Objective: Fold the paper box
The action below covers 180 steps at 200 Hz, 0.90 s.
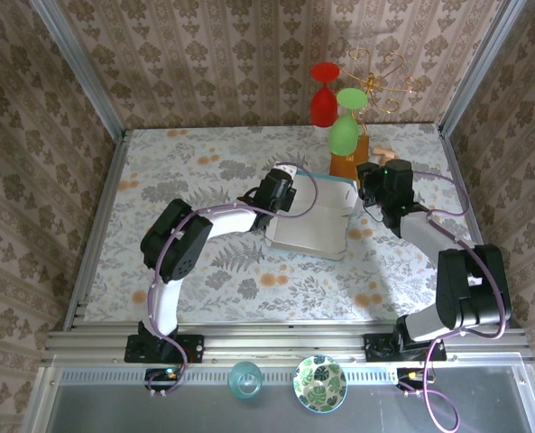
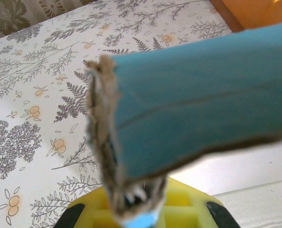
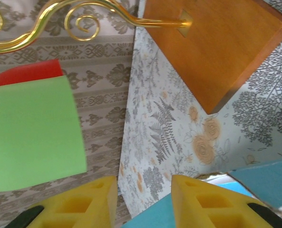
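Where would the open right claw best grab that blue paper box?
Likely the paper box's raised right wall, pinched across its thin edge from the right. It stands nearest the open right gripper, opposite the side the left gripper pinches.

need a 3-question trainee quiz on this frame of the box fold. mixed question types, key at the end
1. True or false: the left gripper is shut on an edge of the paper box.
2. Pick one. The right gripper has its jaws: A) apart, near the box; B) shut tight on a flap of the box; C) shut tight with nothing between them.
3. Fill in: seen from above, the inside of the box is ____, while its outside is sky-blue.

Key: 1 true; 2 A; 3 white.
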Available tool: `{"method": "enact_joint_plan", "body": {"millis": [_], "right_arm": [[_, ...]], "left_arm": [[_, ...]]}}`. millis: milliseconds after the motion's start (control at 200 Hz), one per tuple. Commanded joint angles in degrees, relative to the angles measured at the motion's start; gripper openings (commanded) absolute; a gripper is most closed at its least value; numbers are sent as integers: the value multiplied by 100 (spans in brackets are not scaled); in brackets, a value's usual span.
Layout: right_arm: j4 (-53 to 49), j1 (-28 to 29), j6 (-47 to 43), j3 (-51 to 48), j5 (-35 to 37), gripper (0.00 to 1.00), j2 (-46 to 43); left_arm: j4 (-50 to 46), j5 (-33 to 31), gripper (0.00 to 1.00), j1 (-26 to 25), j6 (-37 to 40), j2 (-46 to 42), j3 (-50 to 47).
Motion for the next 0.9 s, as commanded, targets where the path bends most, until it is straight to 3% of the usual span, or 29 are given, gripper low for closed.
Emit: {"method": "enact_joint_plan", "body": {"millis": [0, 560, 760, 895], "right_arm": [[43, 78, -161, 116, -41, 36, 96], [-180, 200, -260, -49, -67, 41, -214], [-734, -492, -1606, -498, -454, 43, -1590], [-1072, -1266, -2515, -740, -975, 39, -1867]], "left_arm": [[-146, -138, 0, -42, -105, 196, 191], [-143, -89, 0, -52, -259, 253, 174], [-52, 1, 0, 3, -200, 163, 32], [6, 131, 0, 22, -131, 144, -25]]}}
